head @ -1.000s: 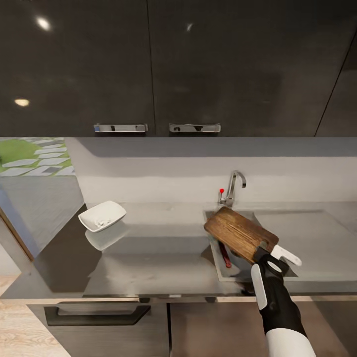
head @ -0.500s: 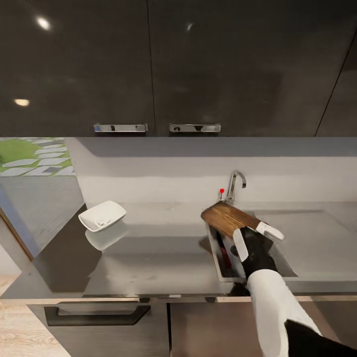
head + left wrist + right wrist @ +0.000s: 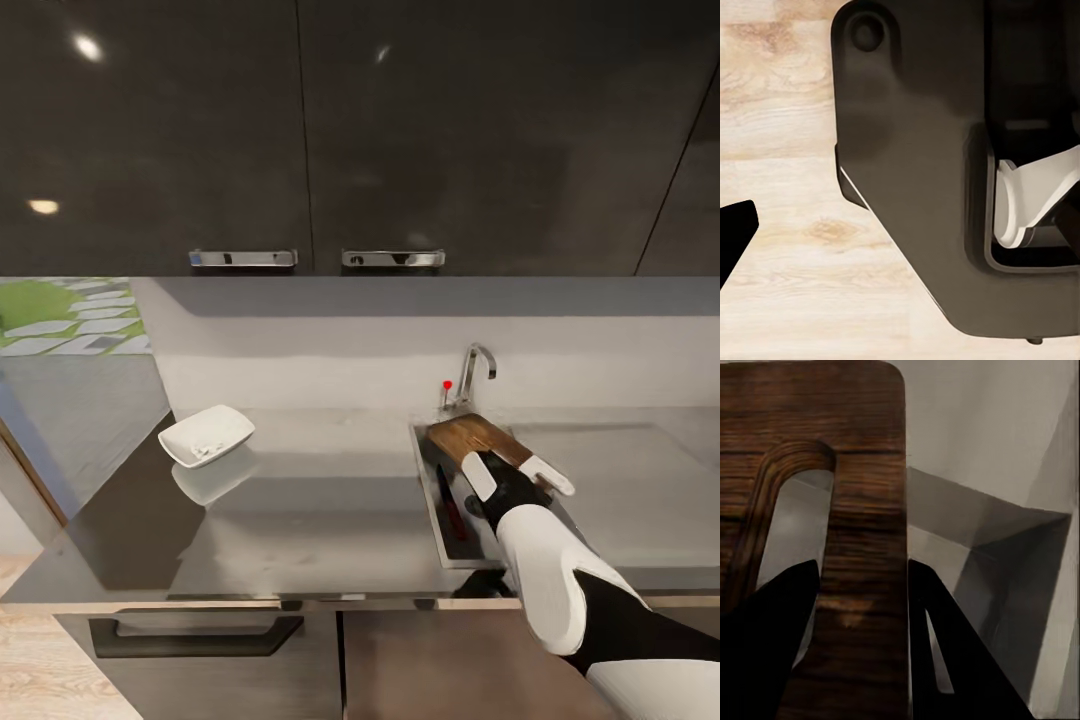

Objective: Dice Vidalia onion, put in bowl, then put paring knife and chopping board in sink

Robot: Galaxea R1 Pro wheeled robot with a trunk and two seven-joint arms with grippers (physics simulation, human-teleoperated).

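Note:
My right gripper (image 3: 512, 464) is shut on the handle end of the chopping board (image 3: 460, 436), a dark brown wooden rectangle that tilts down into the sink (image 3: 428, 492) below the chrome tap (image 3: 476, 368). The right wrist view has the board (image 3: 862, 435) with its oblong slot clamped between my two dark fingers (image 3: 945, 652), over the grey basin. The paring knife (image 3: 455, 517) lies in the basin's left part, red handle toward me. On the countertop (image 3: 320, 500) to the left stands the white bowl (image 3: 207, 435), holding pale bits.
Glossy dark upper cabinets with chrome handles (image 3: 393, 258) hang above the pale backsplash. A flat drainboard (image 3: 630, 470) lies right of the basin. Dark drawers with a black bar handle (image 3: 195, 632) sit under the worktop. In the left wrist view, wooden floor (image 3: 787, 150) and the robot's dark base.
My right arm has reached forward and down. The board went from hovering over the sink's front rim to tilting down into the basin near the tap.

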